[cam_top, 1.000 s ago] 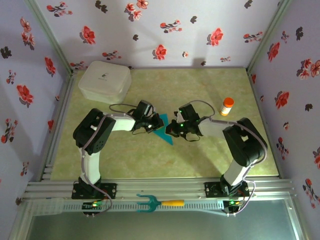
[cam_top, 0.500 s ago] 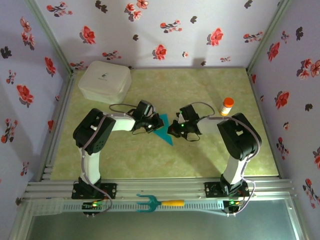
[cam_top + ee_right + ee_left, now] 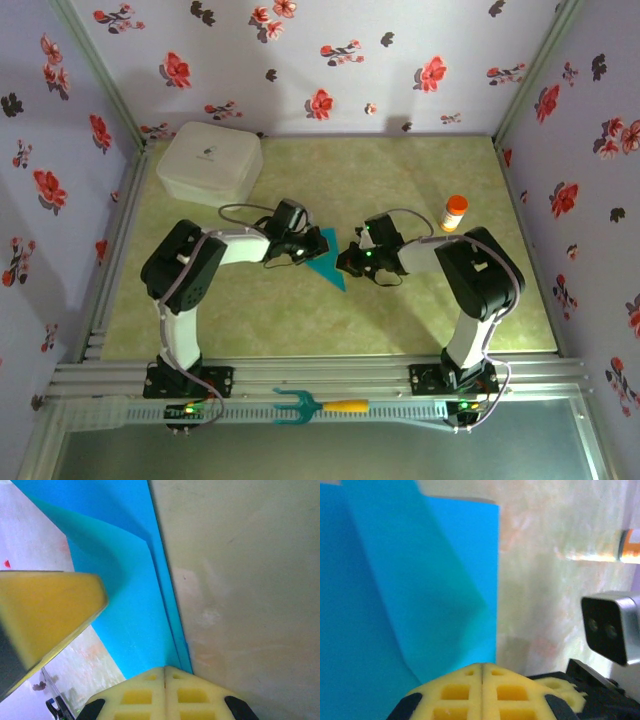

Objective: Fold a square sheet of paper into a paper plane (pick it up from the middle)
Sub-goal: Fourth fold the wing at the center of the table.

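The green marbled desk [image 3: 400,310] lay walled on three sides by flowered panels, with bare surface open along its near and far-right parts. A white lidded box [image 3: 210,163] sat in the far-left corner, well apart from the arms.

Both arms reached inward and met near the desk's middle over the sheet of paper [image 3: 326,262], which from above appeared as a small teal triangle between them. The wrist views showed what the overhead one could not. From the left wrist, the paper [image 3: 395,580] carried a slanting fold, with one straight edge running down toward the pads. From the right wrist, layered folded edges [image 3: 125,605] ran to the pad tips.

The left gripper [image 3: 303,248] had its yellow pads pressed together [image 3: 481,672], as did the right gripper [image 3: 350,258] [image 3: 165,672]. Whether either nipped the paper could not be told.

A teal fork tool [image 3: 300,405] lay on the front rail. An orange bottle [image 3: 455,212] stood upright just beyond the right arm.
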`<action>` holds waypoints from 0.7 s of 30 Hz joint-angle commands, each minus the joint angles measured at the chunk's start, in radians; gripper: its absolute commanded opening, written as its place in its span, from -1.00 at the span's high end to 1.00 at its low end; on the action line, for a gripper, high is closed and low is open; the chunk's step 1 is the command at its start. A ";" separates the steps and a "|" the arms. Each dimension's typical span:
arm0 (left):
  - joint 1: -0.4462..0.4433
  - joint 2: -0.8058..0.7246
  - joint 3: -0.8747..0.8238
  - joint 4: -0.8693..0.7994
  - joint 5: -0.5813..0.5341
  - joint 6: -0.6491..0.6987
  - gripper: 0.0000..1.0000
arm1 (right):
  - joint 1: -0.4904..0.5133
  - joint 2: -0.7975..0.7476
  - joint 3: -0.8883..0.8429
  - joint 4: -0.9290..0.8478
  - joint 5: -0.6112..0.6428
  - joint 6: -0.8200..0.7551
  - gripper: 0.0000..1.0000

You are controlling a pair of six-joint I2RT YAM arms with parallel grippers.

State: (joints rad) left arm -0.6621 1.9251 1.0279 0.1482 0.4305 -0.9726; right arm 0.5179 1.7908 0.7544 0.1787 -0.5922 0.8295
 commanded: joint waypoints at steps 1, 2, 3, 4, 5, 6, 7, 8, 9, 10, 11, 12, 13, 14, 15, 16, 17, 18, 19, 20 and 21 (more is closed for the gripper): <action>-0.031 -0.009 0.020 -0.024 0.020 0.013 0.98 | 0.002 0.044 -0.022 -0.172 0.087 -0.030 1.00; -0.037 0.001 0.019 -0.026 0.027 0.004 1.00 | 0.002 0.044 -0.021 -0.175 0.088 -0.032 1.00; -0.040 0.006 0.021 -0.039 0.030 0.000 1.00 | 0.002 0.045 -0.021 -0.176 0.090 -0.033 1.00; -0.041 0.014 0.027 -0.067 0.026 -0.006 1.00 | 0.002 0.046 -0.021 -0.178 0.092 -0.033 1.00; -0.038 0.024 0.024 -0.082 0.024 -0.007 1.00 | 0.002 0.045 -0.020 -0.178 0.093 -0.035 1.00; -0.033 0.032 0.022 -0.087 0.023 -0.010 1.00 | 0.002 0.047 -0.019 -0.180 0.093 -0.036 1.00; -0.024 0.041 0.015 -0.077 0.024 -0.018 1.00 | 0.002 0.044 -0.020 -0.182 0.094 -0.038 1.00; -0.012 0.050 0.010 -0.063 0.026 -0.023 1.00 | 0.002 0.044 -0.020 -0.182 0.095 -0.039 1.00; -0.001 0.056 0.008 -0.054 0.025 -0.023 1.00 | 0.002 0.046 -0.021 -0.184 0.095 -0.040 1.00; 0.010 0.060 0.006 -0.052 0.024 -0.019 1.00 | 0.002 0.046 -0.021 -0.187 0.095 -0.045 1.00; 0.019 0.067 0.006 -0.051 0.022 -0.010 1.00 | 0.002 0.048 -0.021 -0.193 0.099 -0.051 1.00; 0.029 0.071 0.007 -0.048 0.024 -0.008 0.99 | 0.002 0.051 -0.020 -0.198 0.100 -0.055 1.00; 0.037 0.081 0.008 -0.039 0.031 -0.005 0.98 | 0.002 0.050 -0.022 -0.201 0.102 -0.060 1.00; 0.045 0.089 0.009 -0.029 0.037 -0.006 0.98 | 0.002 0.050 -0.024 -0.203 0.104 -0.063 1.00; 0.052 0.096 0.011 -0.022 0.042 -0.011 0.97 | 0.002 0.050 -0.026 -0.206 0.107 -0.065 1.00; 0.059 0.103 0.013 -0.012 0.047 -0.017 0.97 | 0.002 0.050 -0.027 -0.209 0.108 -0.067 1.00; 0.066 0.106 0.014 -0.005 0.050 -0.024 0.96 | 0.002 0.048 -0.027 -0.209 0.109 -0.068 1.00; 0.070 0.107 0.017 -0.003 0.050 -0.029 0.96 | 0.003 0.048 -0.026 -0.210 0.109 -0.070 1.00; 0.073 0.108 0.022 -0.003 0.051 -0.031 0.96 | 0.002 0.046 -0.028 -0.211 0.111 -0.070 1.00; 0.077 0.110 0.031 -0.009 0.054 -0.032 0.95 | 0.002 0.045 -0.028 -0.211 0.112 -0.072 1.00; 0.081 0.112 0.043 -0.024 0.053 -0.033 0.95 | 0.003 0.046 -0.029 -0.212 0.111 -0.072 1.00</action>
State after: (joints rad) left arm -0.6186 1.9934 1.0424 0.1490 0.5468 -0.9951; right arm 0.5179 1.7908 0.7650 0.1532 -0.5831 0.7891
